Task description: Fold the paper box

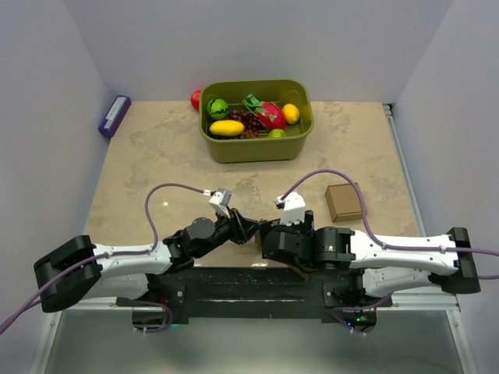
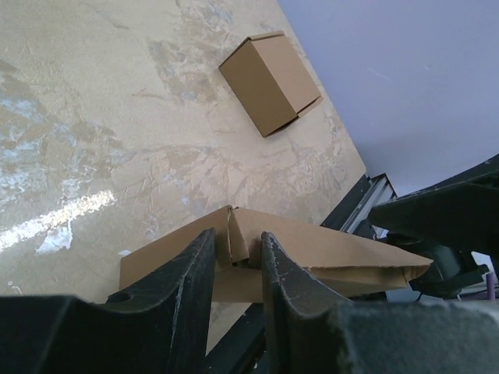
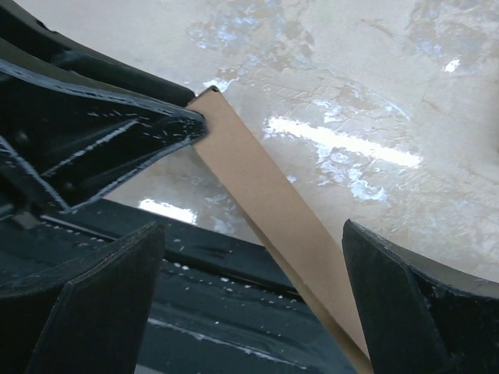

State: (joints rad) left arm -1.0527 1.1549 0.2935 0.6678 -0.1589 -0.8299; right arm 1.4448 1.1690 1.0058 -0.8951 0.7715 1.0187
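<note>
The left pincer point(image 2: 238, 261) is clamped on the large, plain brown corrugated cardboard paper box point(image 2: 343, 253). Its two black fingers point(image 2: 187, 288) press against either side of a raised, creased ridge at one end of the piece. From there the paper box stretches away to that pincer's right, lying low over the near edge of the beige marbled table point(image 2: 93, 117).

The right pincer point(image 3: 251, 227) faces the left one with its jaws wide apart, gripping nothing. A long brown panel of the paper box runs slantwise through the gap between its fingers, and the left pincer's tip meets the far end of that panel just ahead of it.

A small compact brown cardboard cube point(image 2: 269, 82) sits well ahead of the left pincer, apart from the paper box. An olive-green plastic bin point(image 1: 300, 144) of toy fruit stands far beyond both pincers.
</note>
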